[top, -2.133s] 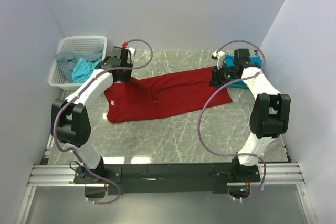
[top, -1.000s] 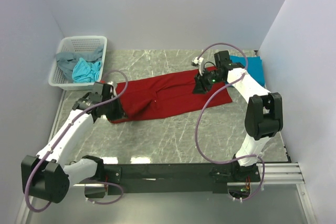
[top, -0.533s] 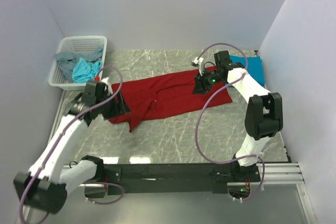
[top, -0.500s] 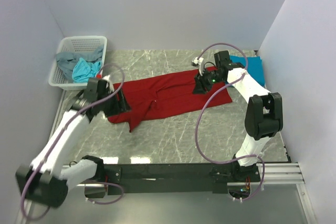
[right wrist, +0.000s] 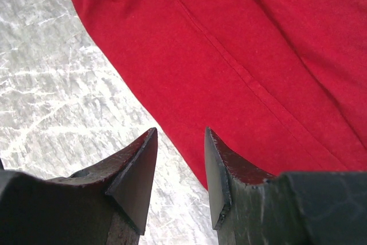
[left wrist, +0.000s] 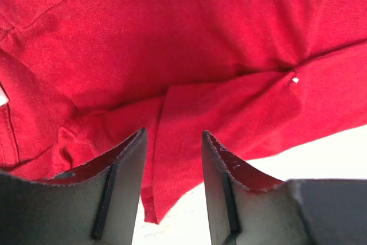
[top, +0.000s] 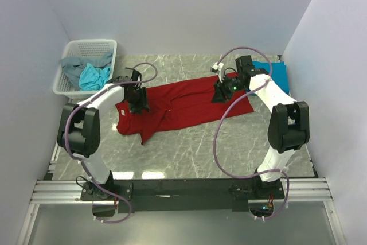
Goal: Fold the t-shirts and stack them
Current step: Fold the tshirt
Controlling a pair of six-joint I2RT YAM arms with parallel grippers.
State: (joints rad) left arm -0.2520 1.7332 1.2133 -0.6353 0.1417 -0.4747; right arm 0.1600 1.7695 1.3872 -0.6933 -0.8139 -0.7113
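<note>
**Q:** What changed in the last second?
**A:** Swinging in from the near-left side, the left arm (top: pixel 103 93) has brought the left end effector (top: pixel 139 105) over the left part of the dark red t-shirt (top: pixel 189 102). The right arm (top: pixel 269 87) has hardly shifted. The shirt's near-left part was a blunt corner before. A sleeve is now folded over it, with a pointed flap reaching toward the near edge.

**Q:** Take me through it, biggest thing first.
**A:** The grey marble desk (top: pixel 189 147) carries everything. The dark red t-shirt lies spread across its middle, slanting from the left side up toward the far right.

**Q:** And next?
**A:** The white mesh basket (top: pixel 86 46) sits at the far-left corner. A grey t-shirt (top: pixel 71 66) and a light turquoise t-shirt (top: pixel 94 77) are crumpled together inside it. A teal-blue t-shirt (top: pixel 276 73) lies flat at the far-right corner, just beyond the red one's right end, and the right arm partly hides it.

**Q:** What about the end effectors?
**A:** In the left wrist view, the left end effector (left wrist: pixel 172 136) is released. Its fingers stand apart with nothing between them, and red folds lie beneath. The right end effector (right wrist: pixel 180 133) is released too. It hangs above the red shirt's edge where the cloth meets bare marble, and it grips nothing
</note>
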